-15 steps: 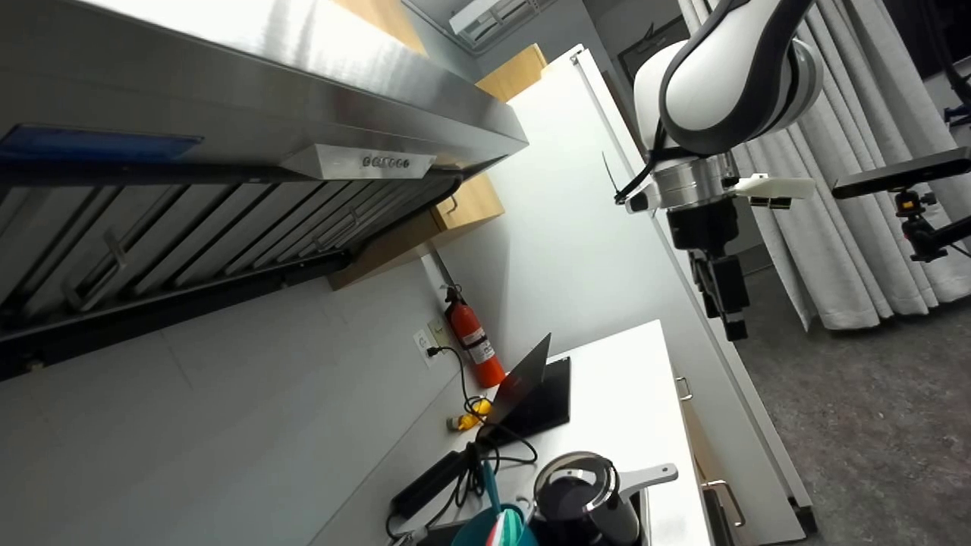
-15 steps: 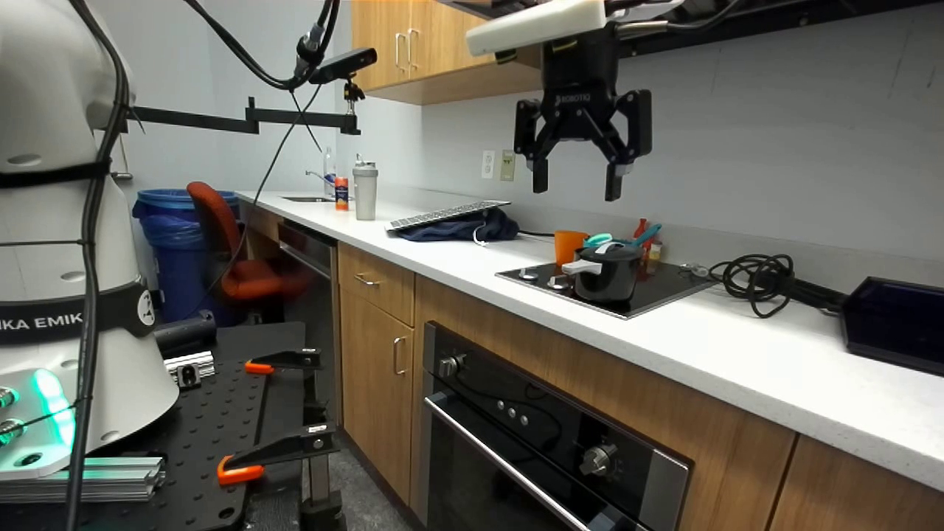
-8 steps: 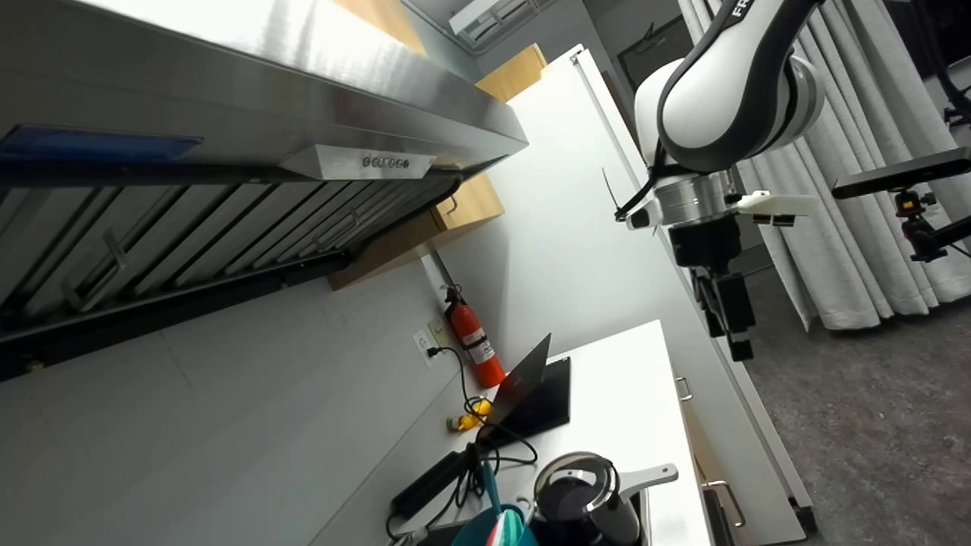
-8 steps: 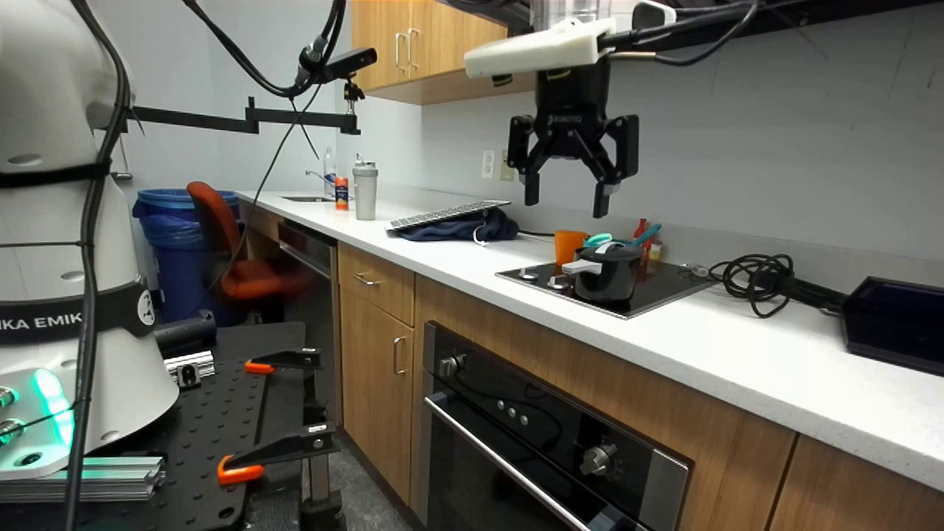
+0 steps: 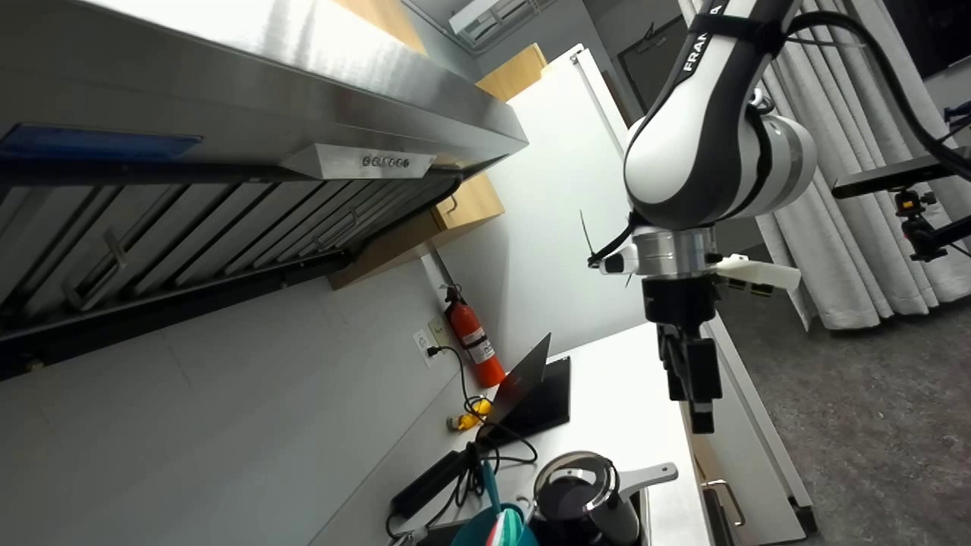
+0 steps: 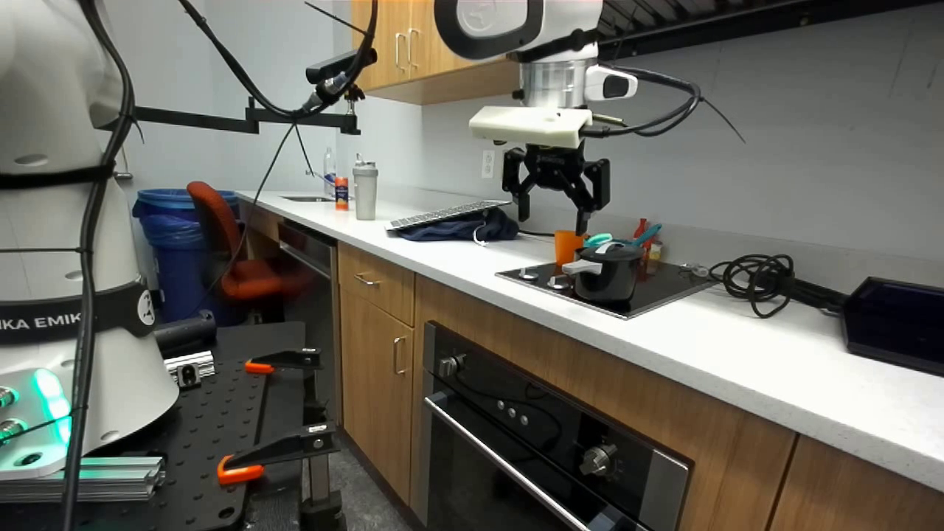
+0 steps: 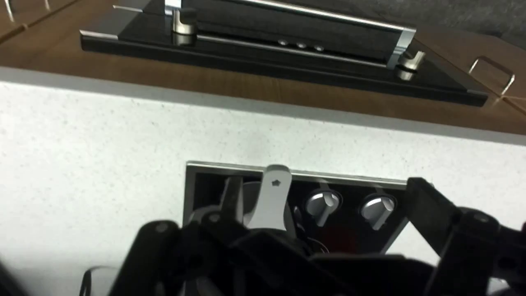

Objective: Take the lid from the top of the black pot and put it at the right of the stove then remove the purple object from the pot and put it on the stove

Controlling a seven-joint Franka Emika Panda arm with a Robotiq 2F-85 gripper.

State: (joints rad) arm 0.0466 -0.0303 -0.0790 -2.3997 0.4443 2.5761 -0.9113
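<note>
The black pot [image 6: 608, 282] stands on the black stove [image 6: 670, 287], its pale handle pointing to the counter's front; it also shows in an exterior view [image 5: 616, 523]. The shiny round lid [image 5: 563, 500] sits on top of the pot; its dark top shows in an exterior view [image 6: 619, 251]. The purple object is hidden. My gripper [image 6: 553, 217] is open and empty, fingers pointing down, above the stove and left of the pot there. It also shows side-on in an exterior view [image 5: 702, 421]. In the wrist view my open fingers [image 7: 324, 181] straddle the pot handle [image 7: 273, 199] and the stove knobs.
An orange cup [image 6: 568, 246] and a red bottle [image 6: 641, 227] stand behind the pot. A teal container [image 5: 470, 529] stands beside it. Coiled cables [image 6: 756, 280] and a dark tray [image 6: 896, 328] lie along the counter. A range hood [image 5: 250, 98] hangs above.
My arm and gripper have come down toward the stove, shifting slightly left in an exterior view. The fingers stay open. The pot and lid have not moved.
</note>
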